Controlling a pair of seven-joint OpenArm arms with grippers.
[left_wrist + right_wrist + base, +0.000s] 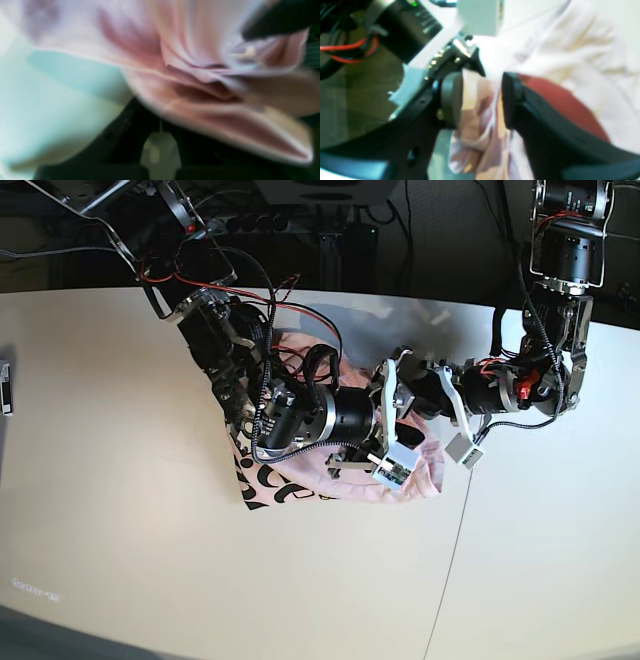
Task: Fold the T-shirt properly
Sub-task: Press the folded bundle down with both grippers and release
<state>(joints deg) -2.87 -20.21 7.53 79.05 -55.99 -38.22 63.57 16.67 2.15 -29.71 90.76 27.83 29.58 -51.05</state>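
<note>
Left wrist: blurred, soft pink T-shirt [200, 75] bunching in folds; left gripper [252, 51] seemingly pinching it together.

Right wrist: right gripper [482, 100] standing apart, crumpled cloth hanging between rounded pads [451, 98].

Base: lying rumpled on smooth white bench [120, 480], black lettering showing.

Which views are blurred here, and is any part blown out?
Left wrist view: heavy motion blur, the T-shirt only smeared pink folds. Right wrist view: soft focus, cloth at upper right washed out white. Base view: sharp, with wide-angle bending of the table edge.
</note>
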